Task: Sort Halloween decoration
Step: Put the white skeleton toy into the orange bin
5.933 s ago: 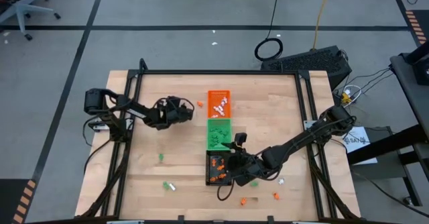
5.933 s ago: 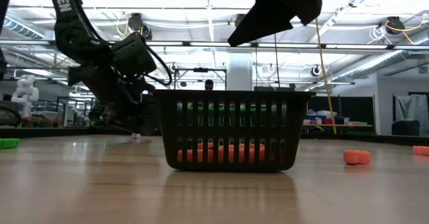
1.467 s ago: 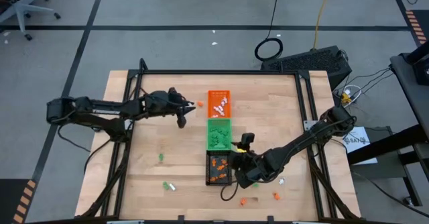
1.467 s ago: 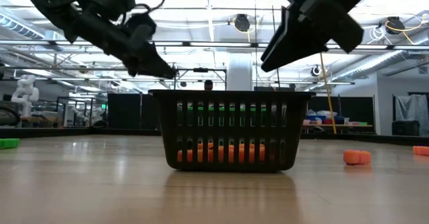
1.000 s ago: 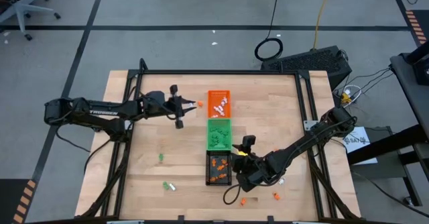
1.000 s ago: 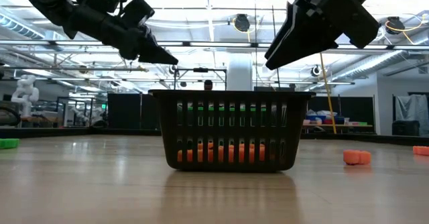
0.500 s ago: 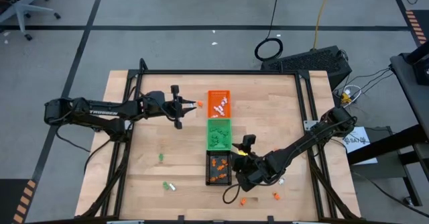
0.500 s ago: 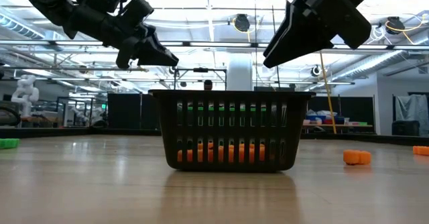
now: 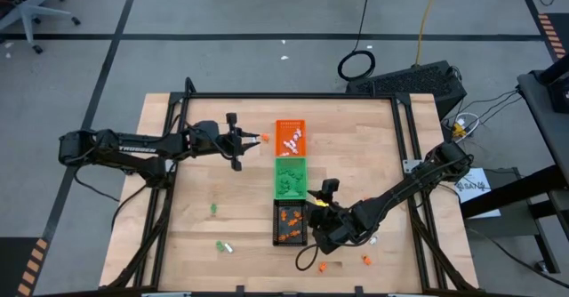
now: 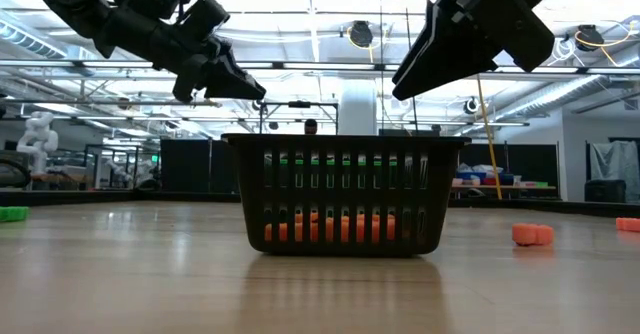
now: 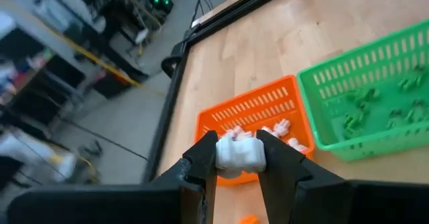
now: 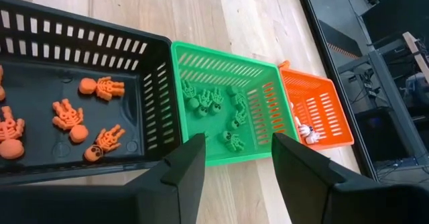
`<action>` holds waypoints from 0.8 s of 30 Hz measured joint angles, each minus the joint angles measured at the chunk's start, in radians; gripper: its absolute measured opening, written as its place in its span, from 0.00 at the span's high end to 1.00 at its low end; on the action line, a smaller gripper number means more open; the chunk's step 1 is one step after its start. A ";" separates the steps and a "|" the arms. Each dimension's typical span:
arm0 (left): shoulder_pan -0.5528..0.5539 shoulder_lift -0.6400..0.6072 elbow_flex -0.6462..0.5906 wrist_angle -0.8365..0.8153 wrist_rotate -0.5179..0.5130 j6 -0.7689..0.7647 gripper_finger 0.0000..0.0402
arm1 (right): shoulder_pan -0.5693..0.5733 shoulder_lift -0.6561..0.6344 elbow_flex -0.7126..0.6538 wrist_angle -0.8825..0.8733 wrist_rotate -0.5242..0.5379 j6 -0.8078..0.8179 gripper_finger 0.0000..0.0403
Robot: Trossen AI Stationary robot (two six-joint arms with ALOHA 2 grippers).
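- Left end effector (image 11: 238, 158) is clamped on a small white trinket (image 11: 240, 155), held above the desk (image 9: 222, 190) just beside the orange tray (image 9: 290, 137)
- Right end effector (image 12: 233, 158) is seen with its fingers apart and nothing between them, raised over the near end of the row of trays, by the black tray (image 9: 289, 221)
- Three small trays are set end to end down the middle of the desk: orange farthest, then the green tray (image 9: 290, 176), then black nearest
- White trinkets (image 9: 291, 141) are held in the orange tray; in the left wrist view they are partly hidden behind the fingers
- Green skeleton figures (image 12: 218, 103) are gathered in the green tray
- Orange skeleton figures (image 12: 74, 120) lie flat on the floor of the black tray; through its slots in the low view an orange band is seen
- Loose pieces are scattered on the desk: one orange piece (image 9: 264, 138) just beside the orange tray, green ones (image 9: 214, 210) on the left half, a green and white pair (image 9: 223, 245) near the front edge, and orange ones (image 9: 365, 260) at the front right
- Left arm is stretched out high across the desk from the left side, the wrist pointing at the orange tray
- Right arm is reached in from the right edge, bent down toward the front of the desk
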 joint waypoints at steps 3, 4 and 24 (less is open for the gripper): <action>0.000 0.000 0.000 -0.004 0.000 -0.150 0.79 | 0.000 0.000 0.000 0.000 0.000 0.000 0.61; 0.000 0.000 0.000 -0.004 0.000 -0.204 0.79 | 0.000 0.000 0.000 0.000 0.000 0.000 0.61; -0.004 0.254 0.330 -0.281 -0.133 -0.373 0.79 | 0.000 0.000 0.000 -0.012 -0.004 -0.030 0.61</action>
